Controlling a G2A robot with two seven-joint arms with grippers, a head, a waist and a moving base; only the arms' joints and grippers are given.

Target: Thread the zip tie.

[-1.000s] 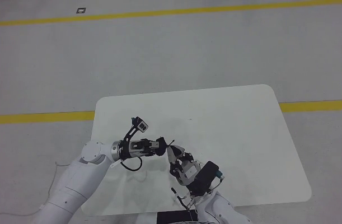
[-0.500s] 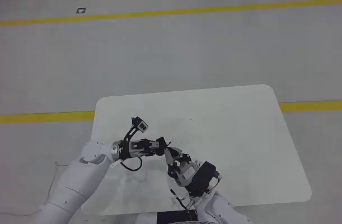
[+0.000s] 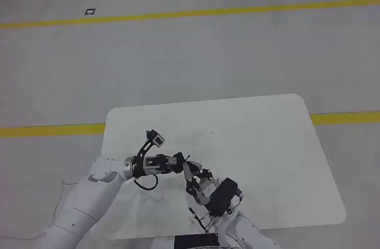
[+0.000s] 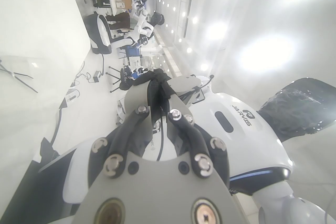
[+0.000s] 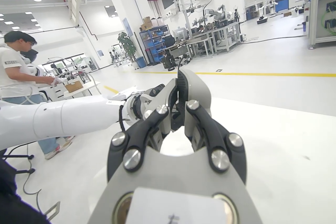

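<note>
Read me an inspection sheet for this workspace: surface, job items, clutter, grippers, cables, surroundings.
Surface: white table, rounded corners.
Job's things: black zip tie, a thin strand rising from the right gripper's fingertips, held off the table.
Clutter: nothing seen.
Grippers: left gripper and right gripper both shut on the zip tie, tips close together above the table's middle.
Cables: black cable loop at the left wrist.
Surroundings: grey floor with yellow lines.

White arms (image 3: 84,193), grey fingers (image 5: 197,88), black links (image 5: 207,122), silver screws (image 5: 193,104).
</note>
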